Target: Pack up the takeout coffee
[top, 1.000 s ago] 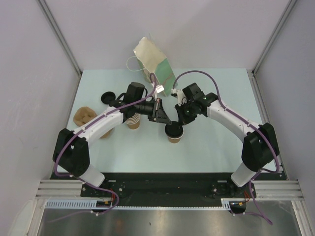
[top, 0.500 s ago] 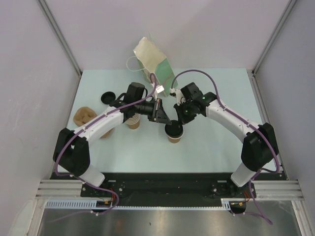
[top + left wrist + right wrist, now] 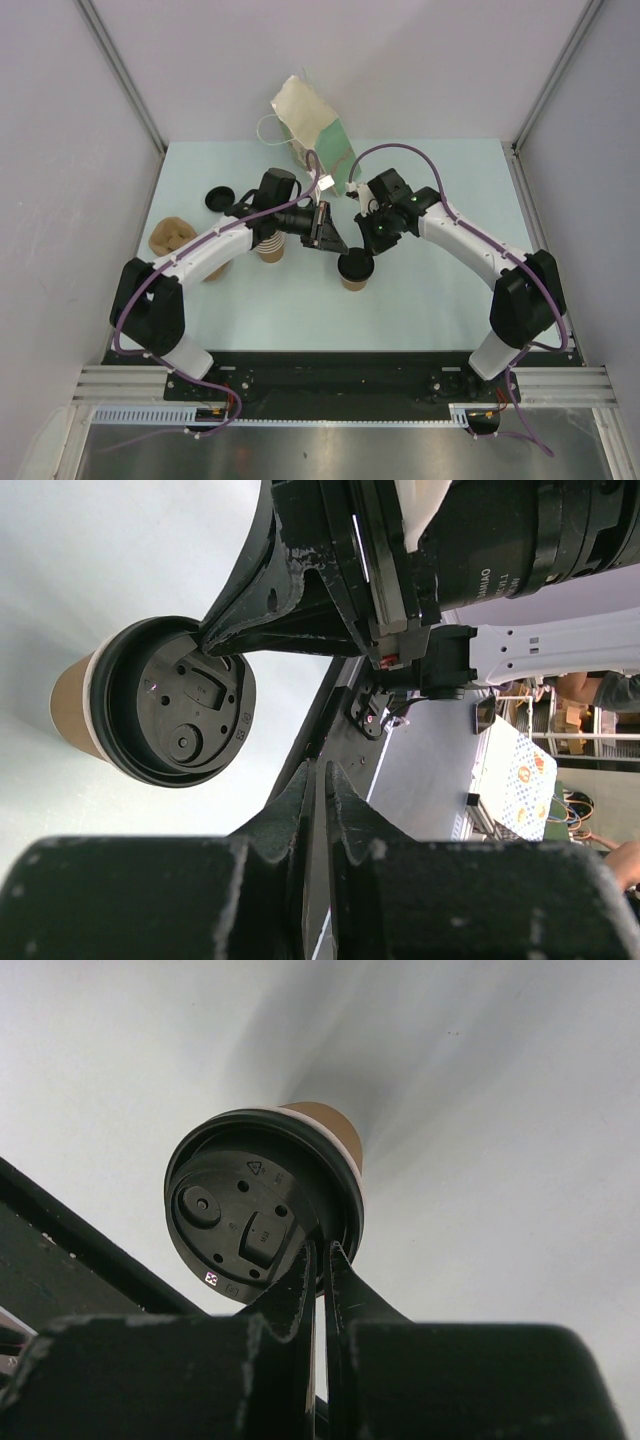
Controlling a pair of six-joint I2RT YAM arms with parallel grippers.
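The takeout coffee (image 3: 355,268), a small brown paper cup with a black lid, stands at mid-table. In the left wrist view the coffee (image 3: 170,705) is at the left, and in the right wrist view its lid (image 3: 250,1215) fills the middle. My right gripper (image 3: 320,1250) is shut, its tips resting on the lid's rim. From above, the right gripper (image 3: 364,249) hangs just behind the cup. My left gripper (image 3: 320,772) is shut with only a thin slit and nothing in it. It hovers beside the cup's back left (image 3: 337,245).
A cream and green paper bag (image 3: 315,130) stands at the back centre. A stack of lidless brown cups (image 3: 270,247) sits under the left arm. A loose black lid (image 3: 217,198) and a brown pulp carrier (image 3: 172,236) lie at the left.
My left gripper has stayed in place beside the cup, its tips still at the lid's edge from above. The right gripper has shifted slightly over the lid.
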